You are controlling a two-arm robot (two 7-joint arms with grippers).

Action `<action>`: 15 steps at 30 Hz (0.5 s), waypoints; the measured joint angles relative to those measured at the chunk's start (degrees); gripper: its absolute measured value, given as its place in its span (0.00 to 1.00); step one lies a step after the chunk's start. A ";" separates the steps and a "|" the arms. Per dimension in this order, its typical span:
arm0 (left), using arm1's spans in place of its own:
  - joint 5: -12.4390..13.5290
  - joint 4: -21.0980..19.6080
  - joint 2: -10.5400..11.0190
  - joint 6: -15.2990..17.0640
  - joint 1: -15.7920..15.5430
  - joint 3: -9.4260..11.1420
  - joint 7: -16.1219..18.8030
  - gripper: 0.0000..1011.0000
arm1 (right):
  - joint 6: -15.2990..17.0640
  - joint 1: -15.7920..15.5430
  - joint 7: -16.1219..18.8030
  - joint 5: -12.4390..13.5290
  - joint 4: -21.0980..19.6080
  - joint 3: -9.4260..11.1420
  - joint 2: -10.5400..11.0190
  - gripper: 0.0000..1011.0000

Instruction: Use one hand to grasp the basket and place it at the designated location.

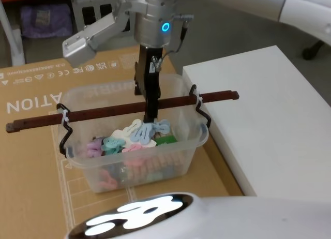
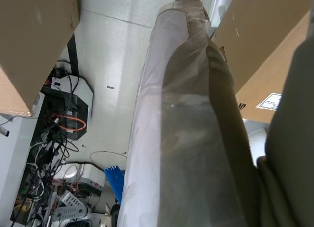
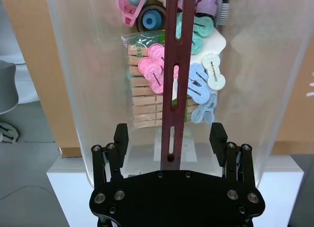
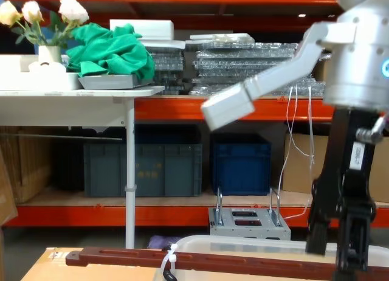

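2 spread right gripper (image 3: 170, 138) fingers (image 3: 121, 137) flank basket (image 1: 155, 166) handle (image 1: 103, 114) (contents (image 1: 139, 133) hazy inside).

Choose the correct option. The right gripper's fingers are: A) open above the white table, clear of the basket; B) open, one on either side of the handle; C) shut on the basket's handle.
B: the right gripper is spread, with the red-brown handle running between its fingers and a gap on each side.
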 joint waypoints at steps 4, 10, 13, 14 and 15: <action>0.01 0.02 0.00 0.00 0.00 0.00 0.00 0.00 | 1.17 1.00 -1.18 -1.22 -3.43 0.54 1.92 0.99; 0.00 0.00 0.00 0.00 0.00 0.00 0.00 0.00 | 2.02 1.93 -2.04 -1.86 -6.39 0.58 3.51 0.99; 0.01 0.01 0.00 0.00 0.00 0.00 0.00 0.00 | 2.94 2.38 -2.42 -2.07 -8.47 0.58 4.62 0.99; 0.01 0.01 0.00 0.00 0.00 0.00 0.00 0.00 | 3.20 2.50 -2.51 -2.13 -8.96 0.58 4.90 0.99; 0.01 0.01 0.00 0.00 0.00 0.00 0.00 0.00 | 3.70 2.79 -2.69 -2.20 -10.08 0.62 5.51 0.99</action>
